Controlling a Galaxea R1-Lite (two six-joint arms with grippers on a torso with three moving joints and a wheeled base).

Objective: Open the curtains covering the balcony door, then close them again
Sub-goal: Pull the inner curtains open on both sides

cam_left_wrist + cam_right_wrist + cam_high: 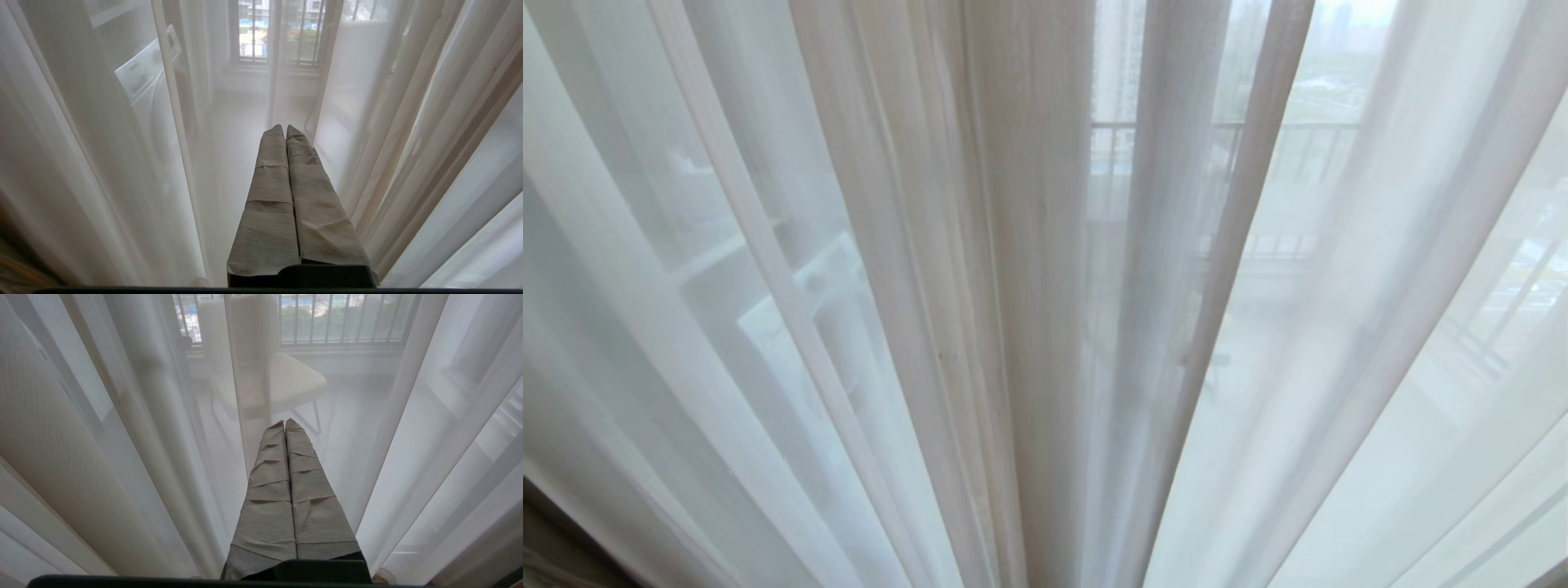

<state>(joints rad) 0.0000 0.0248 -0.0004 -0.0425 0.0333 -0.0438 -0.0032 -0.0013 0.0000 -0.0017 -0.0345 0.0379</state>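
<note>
We face the curtains [1029, 327]: sheer white folds drawn across the whole view, about six pleats showing. Behind them we make out one railing [1225, 126], one washing machine [143, 81], one chair [282, 381]. Two grippers, neither in the head view: left gripper [284, 127] and right gripper [284, 421], each pressed fully together, holding nothing, tips just before the sheers.

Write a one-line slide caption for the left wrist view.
Left gripper, fingers shut and empty, pointing at the drawn white sheers, a washing machine dimly visible behind.
</note>
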